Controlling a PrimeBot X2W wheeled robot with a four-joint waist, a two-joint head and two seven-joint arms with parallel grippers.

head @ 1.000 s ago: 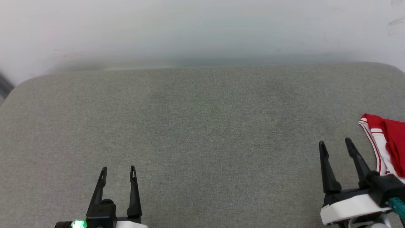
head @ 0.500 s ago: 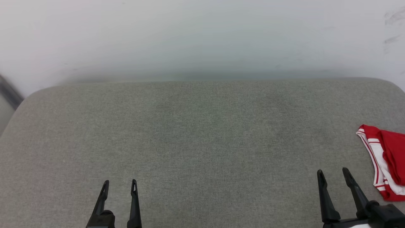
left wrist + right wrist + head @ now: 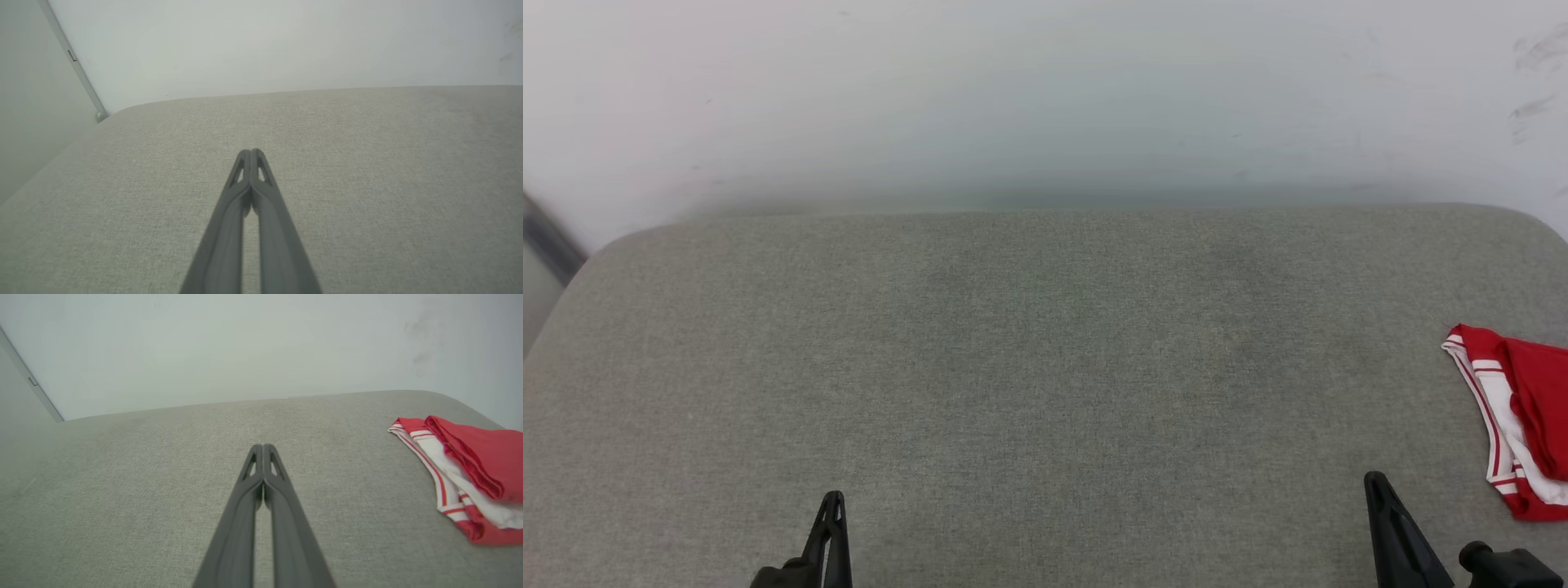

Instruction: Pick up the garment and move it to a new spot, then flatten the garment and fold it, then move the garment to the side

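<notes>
- Since half a second ago, both grippers have drawn back toward the near edge of the head view. Their fingers were spread apart then and are now brought together. The camera has barely moved over that half second.
- The left gripper [image 3: 832,527] is low at the near left, showing as a single dark point. In its wrist view the left gripper [image 3: 250,157] is clenched, tips touching with no gap, holding nothing and hanging over bare cloth.
- The right gripper [image 3: 1384,514] is low at the near right. In its wrist view the right gripper [image 3: 262,451] is likewise clenched on nothing, its tips pressed together.
- The garment [image 3: 1515,416] lies at the right edge of the grey padded surface [image 3: 1045,367], partly cut off by the frame. It is well apart from the left gripper, and the right gripper is near it but not touching.
- In the right wrist view the garment [image 3: 461,473] is a compact, layered bundle, with red cloth over white, striped trim along its left border.
- Judging from this, the garment looks already folded and set aside, so the task seems at or near its end. The bundle is partly out of frame, so how neat the fold is cannot be told.
- If anything is left, it is probably only parking the arms.
</notes>
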